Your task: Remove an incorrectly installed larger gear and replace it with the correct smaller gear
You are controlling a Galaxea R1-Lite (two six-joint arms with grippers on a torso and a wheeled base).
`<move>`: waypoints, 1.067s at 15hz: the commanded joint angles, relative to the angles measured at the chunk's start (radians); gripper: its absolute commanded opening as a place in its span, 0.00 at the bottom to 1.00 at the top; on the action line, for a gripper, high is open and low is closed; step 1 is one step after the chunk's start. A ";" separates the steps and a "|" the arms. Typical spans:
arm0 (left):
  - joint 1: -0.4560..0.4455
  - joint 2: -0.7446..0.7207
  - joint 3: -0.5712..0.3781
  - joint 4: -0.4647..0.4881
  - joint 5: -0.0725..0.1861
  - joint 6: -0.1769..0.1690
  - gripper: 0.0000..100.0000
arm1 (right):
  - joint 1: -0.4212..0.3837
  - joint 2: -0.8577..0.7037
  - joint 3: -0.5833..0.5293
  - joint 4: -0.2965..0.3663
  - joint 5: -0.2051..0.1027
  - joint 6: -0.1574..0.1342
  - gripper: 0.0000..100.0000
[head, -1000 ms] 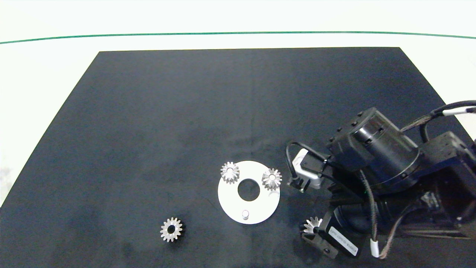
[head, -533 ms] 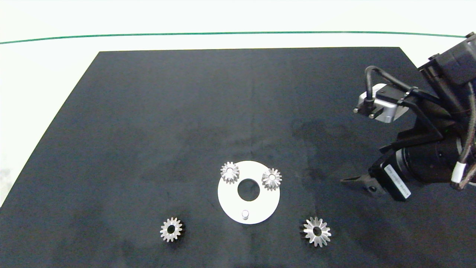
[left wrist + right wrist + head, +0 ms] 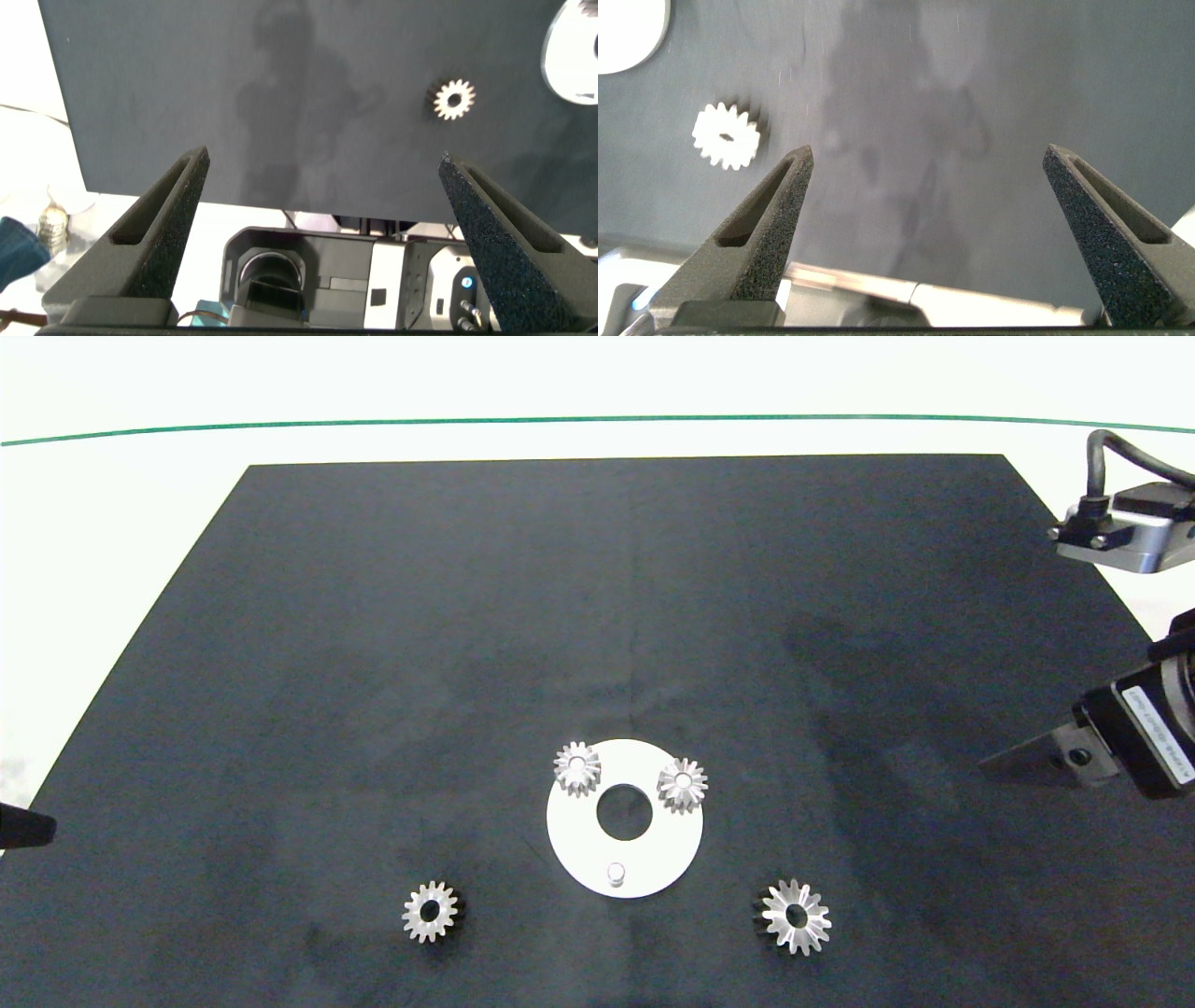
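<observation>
Four gears are counted on the black mat [image 3: 597, 616]: three small blunt-toothed ones and one wider, spiky one. The larger gear [image 3: 794, 917] is seen lying flat on the mat, to the right of the white disc plate [image 3: 583, 845] and apart from it, held by nothing. Two small gears are seated on the plate's far side, one at its left [image 3: 577, 768] and one at its right [image 3: 682, 785], on either side of the plate's round central hole [image 3: 624, 811]. One bare peg [image 3: 615, 873] is noted on the plate's near side, with no gear on it. The smaller gear [image 3: 431, 912] is found loose on the mat, to the left of the plate, well apart from the larger gear. The right gripper [image 3: 924, 159] is recorded at the mat's right edge, jaws spread wide and holding nothing. The left gripper [image 3: 322, 163] is located at the mat's left edge, jaws likewise spread and empty; only a dark tip of it is seen in the head view.
</observation>
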 commanded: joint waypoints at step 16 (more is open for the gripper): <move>-0.649 0.345 0.152 -0.204 0.293 -0.572 1.00 | 0.056 -0.037 -0.026 0.020 0.037 0.012 1.00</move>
